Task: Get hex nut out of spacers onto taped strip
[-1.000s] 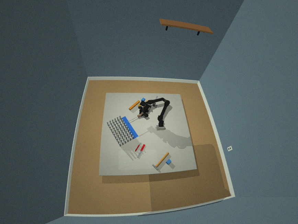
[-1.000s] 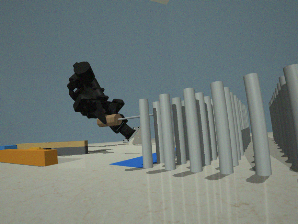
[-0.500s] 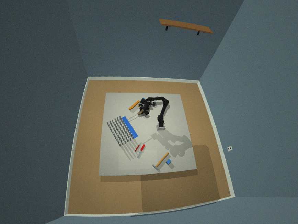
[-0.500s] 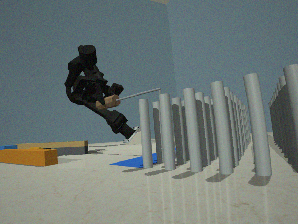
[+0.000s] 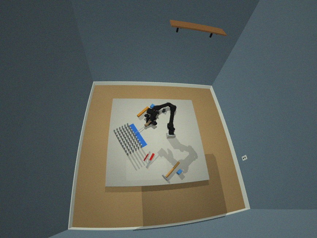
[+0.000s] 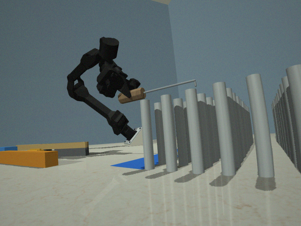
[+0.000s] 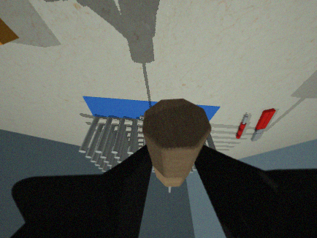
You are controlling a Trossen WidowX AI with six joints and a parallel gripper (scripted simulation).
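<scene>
My gripper [image 5: 149,122] [image 6: 131,93] [image 7: 171,146] is shut on the wooden handle of a hook tool [image 5: 146,124] [image 6: 139,93] [image 7: 177,124]. The tool is held in the air; its thin grey rod rises slightly to a short down-bent tip, above the near spacer tops in the exterior view. The grey metal spacers [image 6: 170,136] [image 7: 88,135] stand upright in rows. The blue taped strip [image 5: 142,141] [image 6: 136,163] [image 7: 113,106] lies along their front. A tiny grey thing [image 7: 142,117] at the strip's spacer-side edge may be the nut; I cannot tell. The handle hides part of the field in the wrist view.
An orange bar [image 5: 142,111] [image 6: 26,158] and a blue block [image 5: 152,105] lie near the arm's hand. Two red-handled tools [image 5: 152,155] [image 7: 240,131] lie beyond the strip's other end. A hammer [image 5: 172,169] and another blue block [image 5: 179,171] lie farther off.
</scene>
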